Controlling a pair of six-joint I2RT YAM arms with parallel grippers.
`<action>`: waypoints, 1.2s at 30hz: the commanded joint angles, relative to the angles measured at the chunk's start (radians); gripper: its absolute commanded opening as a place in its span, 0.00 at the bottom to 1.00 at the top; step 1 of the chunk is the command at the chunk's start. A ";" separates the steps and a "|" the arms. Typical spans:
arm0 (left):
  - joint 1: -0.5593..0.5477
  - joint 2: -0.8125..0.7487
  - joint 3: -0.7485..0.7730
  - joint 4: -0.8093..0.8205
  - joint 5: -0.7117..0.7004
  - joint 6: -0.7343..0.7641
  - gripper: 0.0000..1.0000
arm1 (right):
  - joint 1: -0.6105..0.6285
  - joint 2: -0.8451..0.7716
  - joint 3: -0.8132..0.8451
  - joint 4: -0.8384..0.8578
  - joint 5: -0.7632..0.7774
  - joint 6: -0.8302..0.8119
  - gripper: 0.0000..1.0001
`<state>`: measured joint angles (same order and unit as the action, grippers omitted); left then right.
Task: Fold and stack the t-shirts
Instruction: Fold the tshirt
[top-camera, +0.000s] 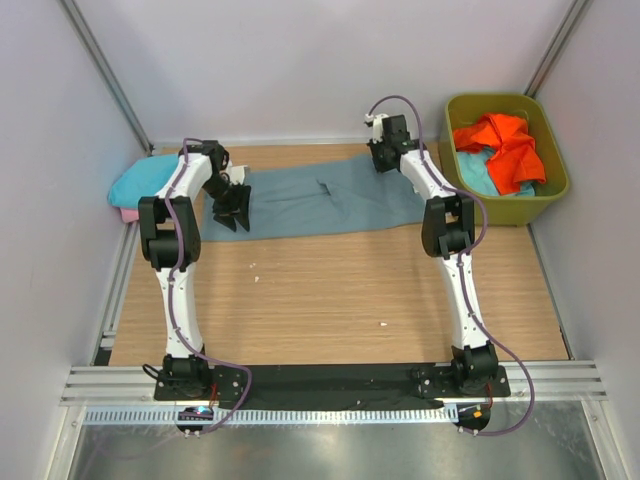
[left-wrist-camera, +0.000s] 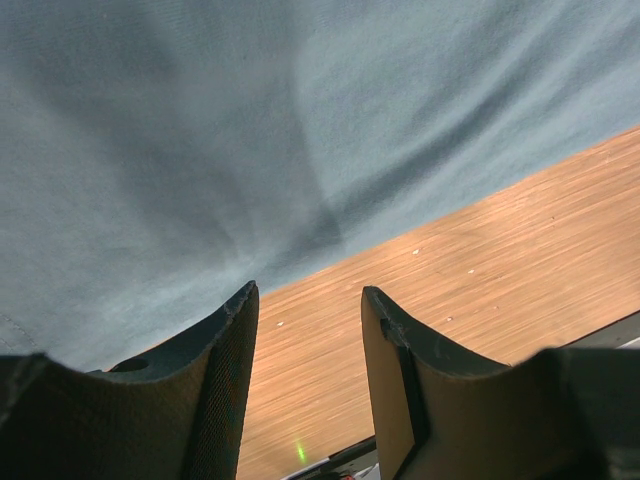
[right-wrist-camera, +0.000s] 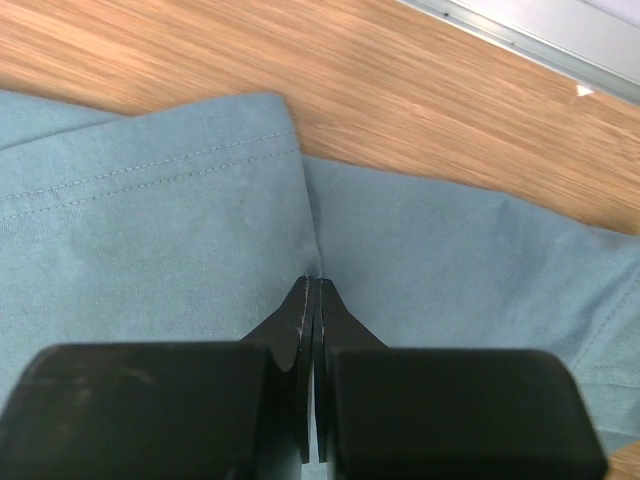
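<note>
A large grey-blue t-shirt (top-camera: 320, 200) lies as a long flat strip across the far part of the wooden table (top-camera: 330, 290). My left gripper (top-camera: 232, 210) hangs open over its left end. In the left wrist view the gripper (left-wrist-camera: 305, 300) has bare wood between its fingers, and the grey-blue t-shirt's (left-wrist-camera: 250, 130) edge lies just beyond the tips. My right gripper (top-camera: 385, 158) is at the shirt's far right end. In the right wrist view this gripper (right-wrist-camera: 313, 283) is shut, pinching a crease of the grey-blue t-shirt (right-wrist-camera: 180, 250) beside a stitched hem.
An olive-green tub (top-camera: 555, 180) at the back right holds an orange t-shirt (top-camera: 505, 145) and a light blue one (top-camera: 480, 175). A turquoise t-shirt (top-camera: 145, 180) lies on a pink one (top-camera: 128, 213) at the far left edge. Metal rails border the table.
</note>
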<state>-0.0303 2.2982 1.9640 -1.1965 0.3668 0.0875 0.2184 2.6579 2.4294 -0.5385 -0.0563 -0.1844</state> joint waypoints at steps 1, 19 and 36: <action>0.003 -0.043 0.004 0.006 0.006 0.011 0.47 | -0.028 -0.032 0.034 0.038 0.052 -0.018 0.01; 0.001 -0.034 0.128 0.002 0.034 0.020 0.48 | 0.001 -0.144 0.028 0.058 0.133 0.034 0.57; 0.000 0.107 0.119 0.015 -0.147 0.038 0.46 | 0.059 -0.202 -0.191 -0.026 0.027 0.235 0.62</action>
<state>-0.0303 2.4191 2.1132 -1.1973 0.3050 0.1123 0.2981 2.4622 2.2471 -0.5434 -0.0116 -0.0097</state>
